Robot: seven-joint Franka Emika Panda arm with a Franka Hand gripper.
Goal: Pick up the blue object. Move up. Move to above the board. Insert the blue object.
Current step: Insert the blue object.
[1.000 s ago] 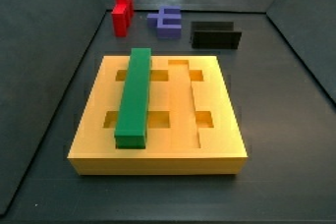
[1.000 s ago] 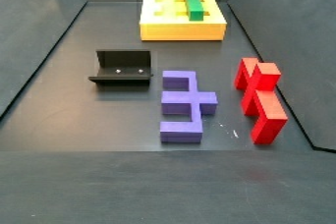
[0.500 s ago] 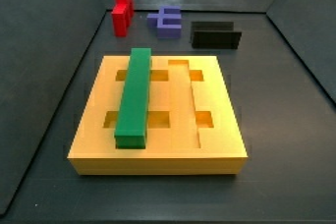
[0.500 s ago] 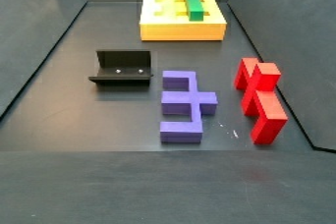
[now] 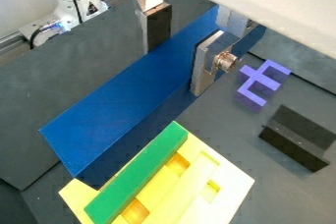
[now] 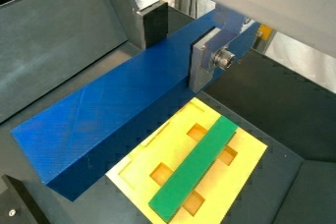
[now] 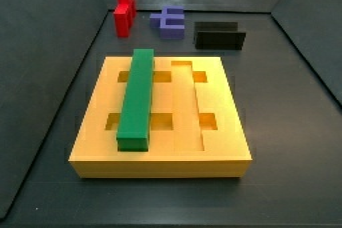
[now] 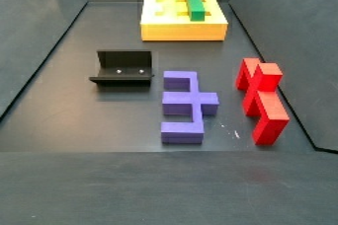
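Only the wrist views catch the gripper [image 5: 178, 46] at all; neither side view has it or the arm in frame. Its two silver fingers [image 5: 207, 63] are clamped on the blue bar [image 5: 138, 100], one plate on each long side near the middle, and the rest of the bar sticks out well past the fingertips. The same grip shows in both wrist views [image 6: 125, 105]. Below the bar lies the yellow board [image 6: 151, 164], with the green bar [image 6: 195, 168] sitting in one of its grooves. The side views add the floor pieces: red block [image 8: 262, 99], purple block [image 8: 185, 106], and the fixture [image 8: 123, 70]. The blue bar isn't visible in either of them.
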